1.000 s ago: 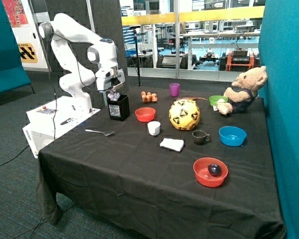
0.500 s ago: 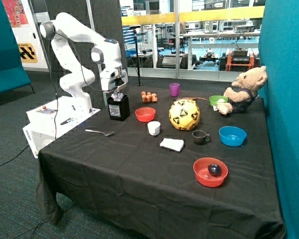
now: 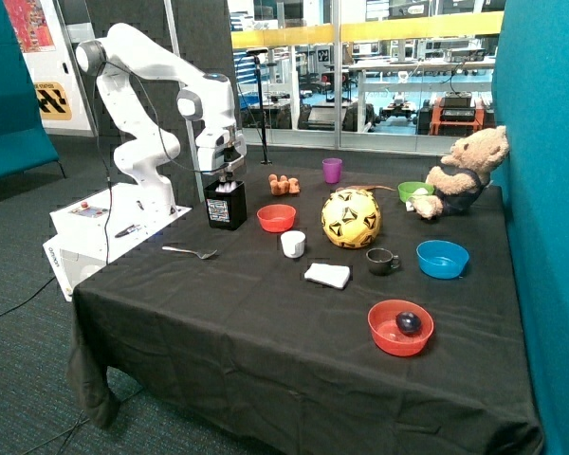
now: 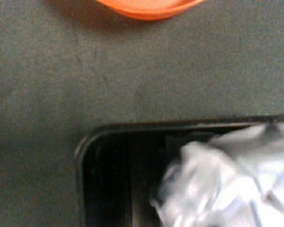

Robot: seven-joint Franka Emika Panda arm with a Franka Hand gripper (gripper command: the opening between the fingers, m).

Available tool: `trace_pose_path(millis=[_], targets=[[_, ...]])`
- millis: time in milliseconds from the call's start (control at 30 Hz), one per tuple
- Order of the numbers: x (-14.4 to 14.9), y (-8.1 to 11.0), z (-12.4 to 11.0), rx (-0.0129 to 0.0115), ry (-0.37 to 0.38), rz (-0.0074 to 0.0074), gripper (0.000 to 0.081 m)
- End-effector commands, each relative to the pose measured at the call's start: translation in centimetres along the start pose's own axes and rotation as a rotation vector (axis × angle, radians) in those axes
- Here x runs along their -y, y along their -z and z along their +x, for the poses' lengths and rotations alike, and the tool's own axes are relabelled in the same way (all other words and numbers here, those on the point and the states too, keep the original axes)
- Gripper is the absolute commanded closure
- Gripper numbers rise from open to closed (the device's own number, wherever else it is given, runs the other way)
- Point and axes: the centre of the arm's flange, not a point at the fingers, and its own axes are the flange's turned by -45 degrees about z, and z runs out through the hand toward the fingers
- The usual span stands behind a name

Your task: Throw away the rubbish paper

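Your gripper (image 3: 228, 175) hangs above the black bin (image 3: 226, 207); crumpled paper (image 4: 227, 182) sits inside it, seemingly binned; jaws' state unclear.

The bench (image 3: 266, 332) carried a black cloth. The bin (image 3: 227, 206) was black, the paper (image 4: 227, 184) in it white. The ball (image 3: 351, 218) was yellow with black markings. Bowls: red (image 3: 276, 218), blue (image 3: 442, 259), green (image 3: 412, 191).
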Motion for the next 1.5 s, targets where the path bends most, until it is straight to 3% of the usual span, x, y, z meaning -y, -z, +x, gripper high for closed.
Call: trace_pose_path(millis=[0,267,567,767,1167,1400,1467], targets=[[0.5,0.4,-0.6,0.0023,0.006,0.0013,0.0096],[0.3,0.8,-1.2,0.0023,0.021,0.0013,0.0116],[0.1,2.5,-0.5,0.0023,-0.012,0.0012,0.0225],[-0.1,3.5,-0.1,0.0023,-0.024,0.0012,0.0252],[-1.0,4.3,-1.0,0.0023,-0.064,0.0012,0.026],[-0.8,4.8,0.5,0.0023,-0.063,0.0012,0.0265],[-0.6,4.7,1.0,0.0023,-0.029,0.0012,0.0264]])
